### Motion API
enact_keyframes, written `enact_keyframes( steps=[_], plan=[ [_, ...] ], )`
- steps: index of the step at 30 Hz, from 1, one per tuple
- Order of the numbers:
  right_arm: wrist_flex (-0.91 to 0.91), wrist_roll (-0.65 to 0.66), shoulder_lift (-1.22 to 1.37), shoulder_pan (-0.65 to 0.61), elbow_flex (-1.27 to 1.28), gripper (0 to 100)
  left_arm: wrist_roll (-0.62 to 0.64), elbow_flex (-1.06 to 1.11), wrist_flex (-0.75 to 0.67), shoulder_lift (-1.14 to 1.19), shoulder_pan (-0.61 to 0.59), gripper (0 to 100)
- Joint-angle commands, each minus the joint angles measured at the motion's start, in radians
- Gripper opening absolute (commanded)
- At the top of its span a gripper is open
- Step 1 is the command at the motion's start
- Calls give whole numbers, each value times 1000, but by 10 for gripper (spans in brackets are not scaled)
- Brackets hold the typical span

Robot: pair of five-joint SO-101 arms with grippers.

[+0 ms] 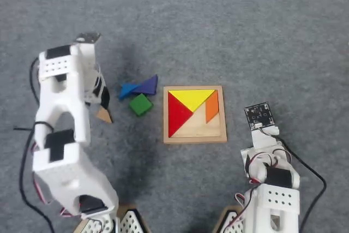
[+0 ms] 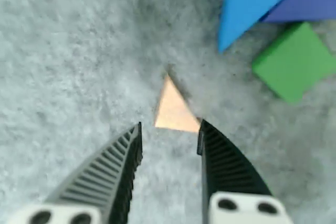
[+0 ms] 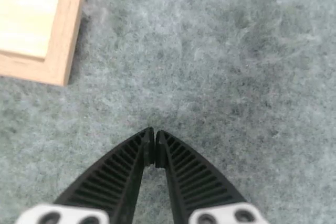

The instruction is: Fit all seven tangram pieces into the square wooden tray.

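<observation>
Ribbed black fingers (image 2: 122, 165) of the left gripper (image 2: 170, 126) stand partly apart, nothing between them, poised over the small tan wooden triangle (image 2: 173, 111), which lies flat on the grey carpeted table (image 2: 68, 51); one fingertip sits just beside the triangle's near corner, the other off to the side of its base. I judge the step in hand to be the pickup of this triangle: three pieces sit in the square wooden tray (image 1: 195, 141) and four lie outside. The next move calls for the jaws to drop astride the triangle and close on a thin, flat piece without pushing it along the carpet. Near it lie the green wooden square (image 2: 294, 61), the light blue triangle (image 2: 244, 9) and the dark blue-violet piece (image 2: 310, 1), the last two touching. Farther off, that tray holds a large red triangle (image 1: 178, 114), a large yellow triangle (image 1: 192, 97) and an orange piece (image 1: 212, 107), with bare wood in the corner nearest the right arm. In the high view the left arm (image 1: 62, 107) is stretched forward and bent down over the tan triangle. The right gripper (image 3: 155, 141) is pressed closed on nothing, low over the carpet beside a tray corner.
</observation>
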Motion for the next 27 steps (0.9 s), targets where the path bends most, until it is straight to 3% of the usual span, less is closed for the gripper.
enact_keyframes(
  steps=[1, 8, 20, 27],
  plan=[
    [-13, 15, -13, -7, -6, 8, -20, 79, -104, -69, -12, 170],
    [-12, 15, -13, -7, -6, 8, 87, 96, -192, 54, -11, 175],
    [-16, 15, -13, -7, -6, 9, 69, 180, -183, 112, -5, 190],
    [-16, 15, -13, -7, -6, 9, 44, 177, -183, 109, -5, 107]
  ],
)
